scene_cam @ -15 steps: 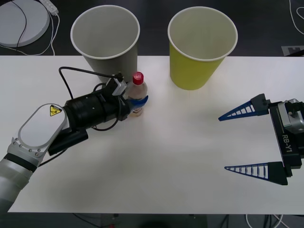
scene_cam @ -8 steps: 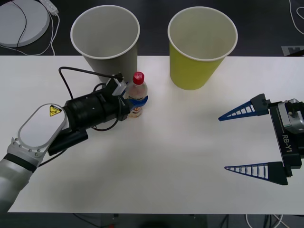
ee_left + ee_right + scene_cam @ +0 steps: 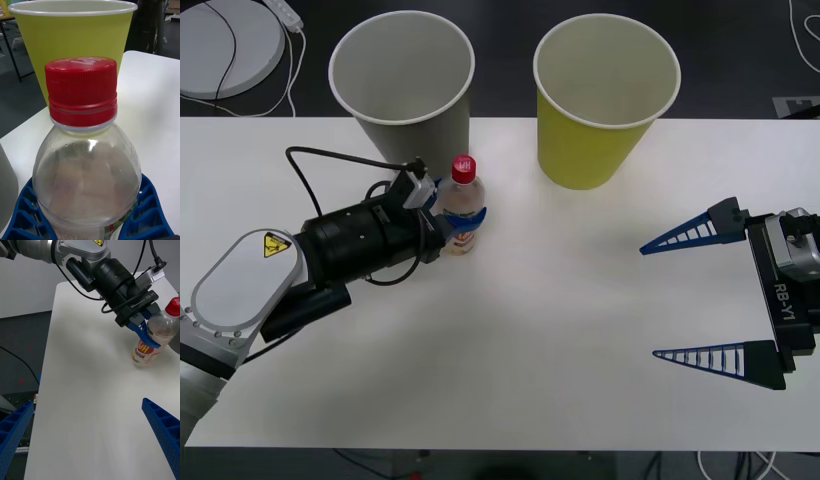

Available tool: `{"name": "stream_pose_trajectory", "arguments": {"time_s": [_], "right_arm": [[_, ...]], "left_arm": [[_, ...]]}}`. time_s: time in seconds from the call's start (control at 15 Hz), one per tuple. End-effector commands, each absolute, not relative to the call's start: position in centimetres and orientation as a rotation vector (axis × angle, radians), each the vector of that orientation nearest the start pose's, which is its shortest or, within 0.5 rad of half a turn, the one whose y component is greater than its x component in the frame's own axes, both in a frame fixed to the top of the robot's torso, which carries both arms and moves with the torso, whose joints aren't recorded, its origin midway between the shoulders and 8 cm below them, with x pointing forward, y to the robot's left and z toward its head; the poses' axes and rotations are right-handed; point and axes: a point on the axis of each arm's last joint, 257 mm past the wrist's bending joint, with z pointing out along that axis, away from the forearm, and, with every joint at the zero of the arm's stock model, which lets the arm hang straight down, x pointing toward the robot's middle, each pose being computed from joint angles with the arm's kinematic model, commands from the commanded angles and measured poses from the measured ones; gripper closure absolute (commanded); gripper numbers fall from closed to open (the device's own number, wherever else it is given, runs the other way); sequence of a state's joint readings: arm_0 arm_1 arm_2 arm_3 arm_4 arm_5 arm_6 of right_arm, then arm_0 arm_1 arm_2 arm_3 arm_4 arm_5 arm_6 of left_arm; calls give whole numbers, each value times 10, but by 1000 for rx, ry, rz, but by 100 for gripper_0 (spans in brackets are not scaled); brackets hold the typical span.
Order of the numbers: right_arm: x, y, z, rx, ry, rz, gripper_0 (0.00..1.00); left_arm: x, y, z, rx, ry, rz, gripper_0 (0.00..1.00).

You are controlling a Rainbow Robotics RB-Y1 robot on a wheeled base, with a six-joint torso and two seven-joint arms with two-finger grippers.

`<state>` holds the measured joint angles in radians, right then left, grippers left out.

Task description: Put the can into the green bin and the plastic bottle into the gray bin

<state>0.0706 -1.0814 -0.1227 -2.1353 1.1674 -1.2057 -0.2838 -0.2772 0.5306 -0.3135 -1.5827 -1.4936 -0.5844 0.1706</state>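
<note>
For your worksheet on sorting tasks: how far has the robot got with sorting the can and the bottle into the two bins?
Nothing is sorted yet: the gray bin and green bin both look empty. In hand: the left tool is shut on the plastic bottle, standing upright on the table beside the gray bin. Left: dropping it in the gray bin. The right tool waits open at the right.

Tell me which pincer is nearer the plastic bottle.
Left. The left pincer is shut on the plastic bottle beside the gray bin; the right pincer hangs open, far across the table.
</note>
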Motion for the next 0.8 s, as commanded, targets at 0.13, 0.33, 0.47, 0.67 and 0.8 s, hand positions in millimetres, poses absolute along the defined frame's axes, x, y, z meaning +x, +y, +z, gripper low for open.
{"name": "stream_pose_trajectory", "arguments": {"time_s": [0.13,0.33,0.47,0.67,0.8], "right_arm": [[304,-173,-120,-1624,1445,582,0],[304,-173,-120,-1624,1445,582,0],[304,-173,-120,-1624,1445,582,0],[304,-173,-120,-1624,1445,582,0],[304,-173,-120,-1624,1445,582,0]], "left_arm": [[503,73,-178,994,1492,-423,100],[500,74,-166,983,1517,-422,100],[499,76,-160,976,1529,-418,100],[492,81,-148,991,1568,-430,100],[485,86,-135,981,1592,-430,100]]}}
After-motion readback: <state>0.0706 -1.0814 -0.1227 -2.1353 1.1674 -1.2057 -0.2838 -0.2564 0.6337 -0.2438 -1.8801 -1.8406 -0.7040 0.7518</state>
